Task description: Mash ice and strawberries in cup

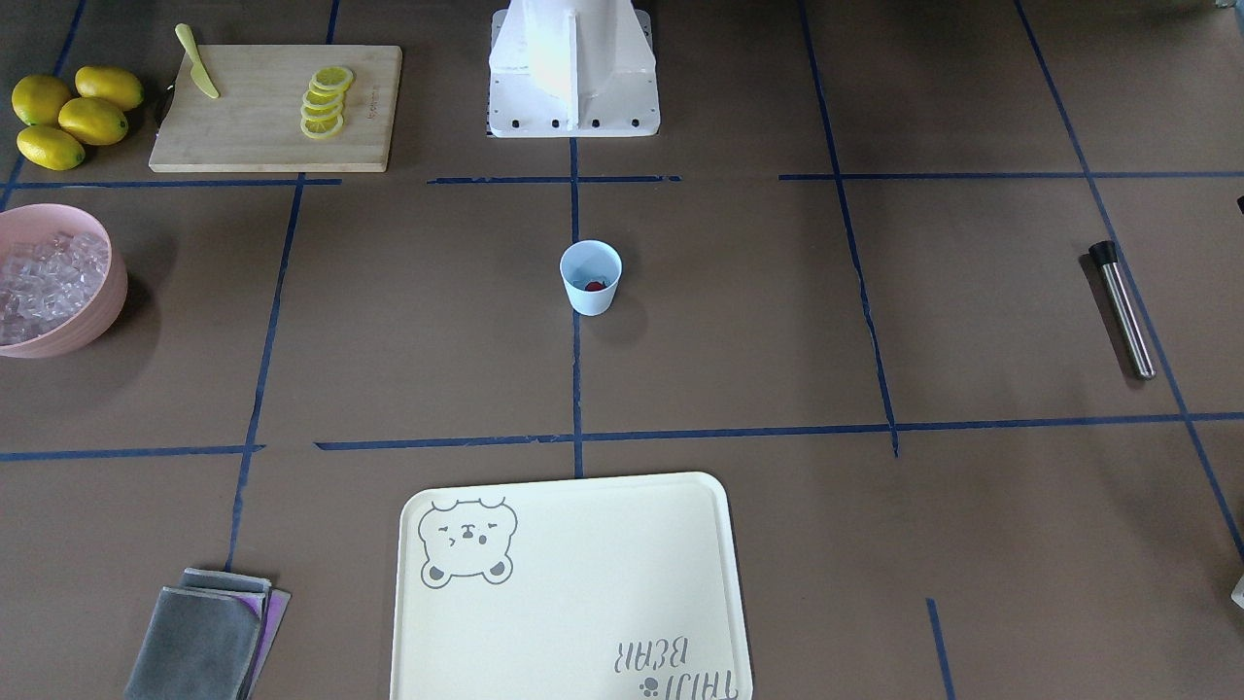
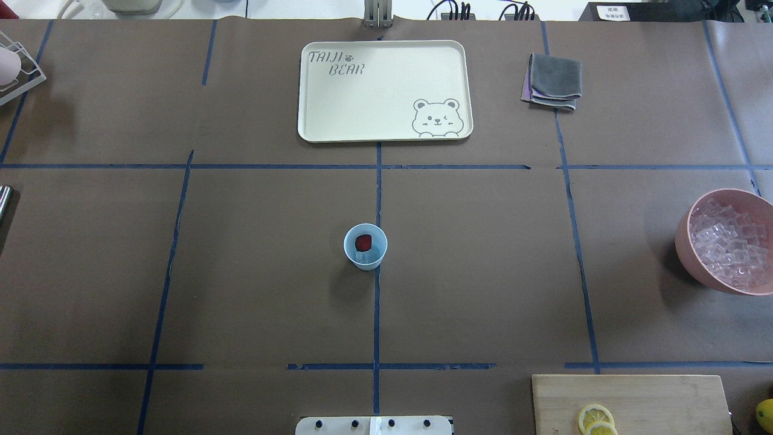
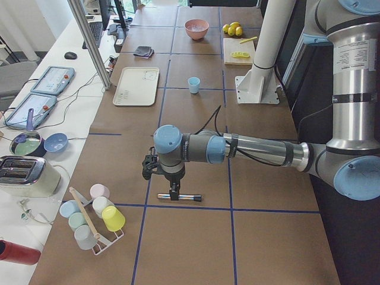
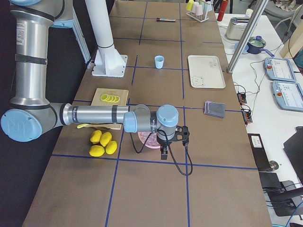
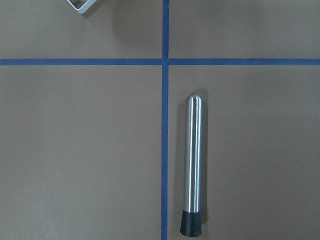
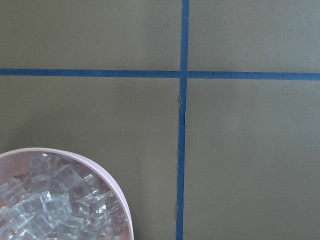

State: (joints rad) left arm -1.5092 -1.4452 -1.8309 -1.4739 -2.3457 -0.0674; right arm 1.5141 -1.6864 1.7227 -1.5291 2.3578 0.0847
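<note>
At the far left, the left gripper (image 3: 174, 194) hangs well above the steel muddler (image 5: 194, 165), which lies flat on the table beside a blue tape line. Only a side view shows the fingers, so I cannot tell whether they are spread or closed. Picking up that tool looks like the step in hand. To do it well, the fingers should come straight down across the shaft's narrow width, toward the rounded bare-steel end, leaving the black head free for pressing. They should close squarely, since a smooth round bar will likely roll or slip if pinched off-centre. In the middle of the table, well apart from both arms, the light-blue cup (image 2: 366, 264) stands upright with one dark-red strawberry (image 2: 363, 242) at its bottom. A pale patch beside the berry may be a cube, but it is too small to tell. On the right, the pink bowl (image 2: 684, 238) is heaped with clear ice (image 2: 728, 248), and the right gripper (image 4: 164, 152) hovers near its rim, its fingers likewise impossible to read
</note>
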